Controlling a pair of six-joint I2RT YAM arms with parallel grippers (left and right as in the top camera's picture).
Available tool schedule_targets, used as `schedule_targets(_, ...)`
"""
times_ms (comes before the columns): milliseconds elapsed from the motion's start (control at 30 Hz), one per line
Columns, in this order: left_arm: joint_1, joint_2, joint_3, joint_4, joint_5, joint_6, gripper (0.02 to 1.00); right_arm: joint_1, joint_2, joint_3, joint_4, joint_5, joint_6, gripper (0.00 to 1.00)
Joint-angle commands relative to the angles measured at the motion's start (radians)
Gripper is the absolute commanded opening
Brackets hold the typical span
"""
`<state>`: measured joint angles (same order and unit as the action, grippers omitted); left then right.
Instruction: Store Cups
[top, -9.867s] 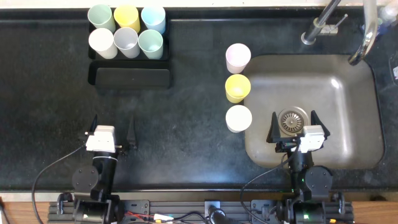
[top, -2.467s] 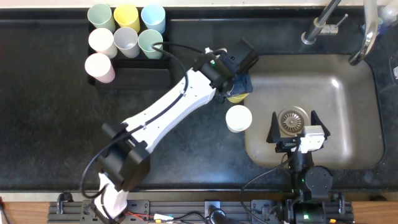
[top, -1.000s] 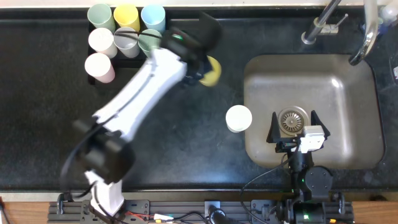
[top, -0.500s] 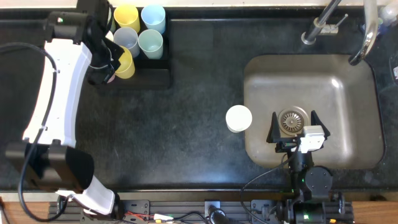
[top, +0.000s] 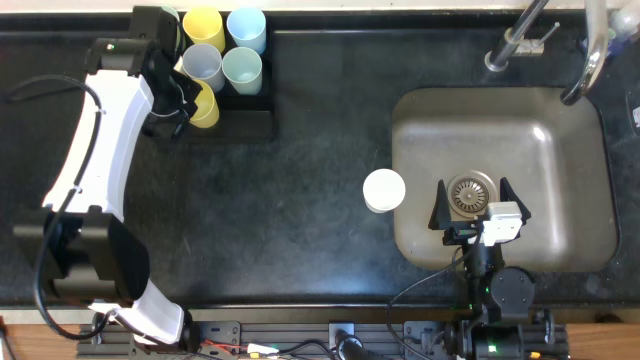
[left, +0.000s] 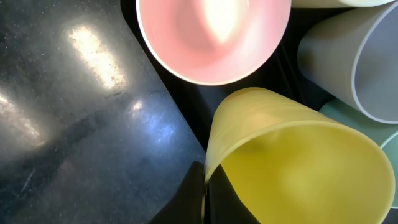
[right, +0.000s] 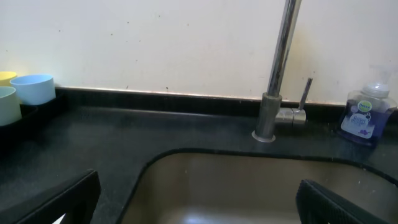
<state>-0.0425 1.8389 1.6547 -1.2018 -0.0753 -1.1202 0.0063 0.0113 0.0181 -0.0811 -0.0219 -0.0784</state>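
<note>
My left jaws grip the tilted yellow cup by its rim, over the black tray, just beside the pink cup. Right jaws spread open at the sink. White cup on counter.

Bright patches of light are being reflected by a dark speckled worktop. A steel sink with a round drain is being held in the worktop's right part. A chrome tap and a soap bottle are being backed by a pale wall.
</note>
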Motion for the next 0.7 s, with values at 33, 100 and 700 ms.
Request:
schedule_targets(33,0.014,0.030,-0.008,0.016,-0.001,-0.011,0.038,-0.007,-0.007,-0.013,0.005,-0.004,0.008,0.993)
schedule_targets(100,0.014,0.037,-0.012,0.021,0.000,-0.011,0.038,-0.007,-0.007,-0.013,0.005,-0.004,0.008,0.998)
schedule_targets(700,0.014,0.148,-0.012,0.057,-0.005,-0.011,0.042,-0.007,-0.007,-0.013,0.005,-0.004,0.008,0.998)
